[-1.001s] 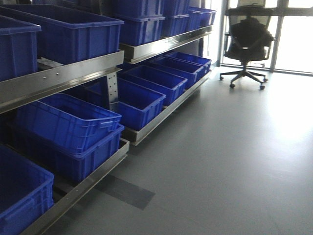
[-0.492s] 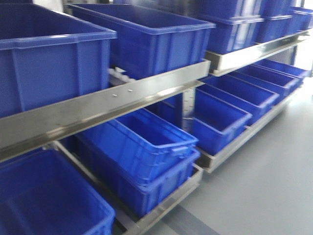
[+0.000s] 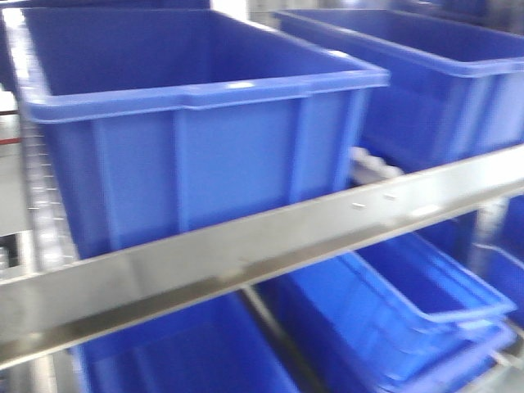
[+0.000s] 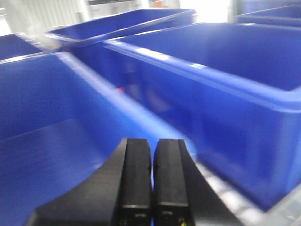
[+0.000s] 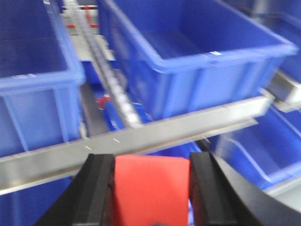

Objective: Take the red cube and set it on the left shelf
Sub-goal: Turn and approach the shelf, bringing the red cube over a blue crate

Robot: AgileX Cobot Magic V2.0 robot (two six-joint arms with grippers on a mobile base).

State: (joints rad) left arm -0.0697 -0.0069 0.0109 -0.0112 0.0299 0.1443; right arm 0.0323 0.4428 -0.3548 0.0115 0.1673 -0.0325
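Observation:
My right gripper (image 5: pixel 151 162) is shut on the red cube (image 5: pixel 151 188), which fills the gap between the two black fingers; it hangs in front of the metal shelf rail (image 5: pixel 141 136) with blue bins behind. My left gripper (image 4: pixel 152 146) is shut and empty, its fingers pressed together above a blue bin (image 4: pixel 51 136). The shelf (image 3: pixel 246 262) fills the front view, with a large blue bin (image 3: pixel 196 139) on the upper level. Neither gripper shows in the front view.
Several blue bins stand on the upper level (image 3: pixel 442 82) and lower level (image 3: pixel 409 311). A roller track (image 5: pixel 113 89) runs between two upper bins (image 5: pixel 188 61), with a small red item (image 5: pixel 102 101) beside it. More bins sit close to the left gripper (image 4: pixel 225 89).
The front view has swung left and moved closer to the shelf: the floor and office chair have left the view, and the upper bin and rail now fill it.

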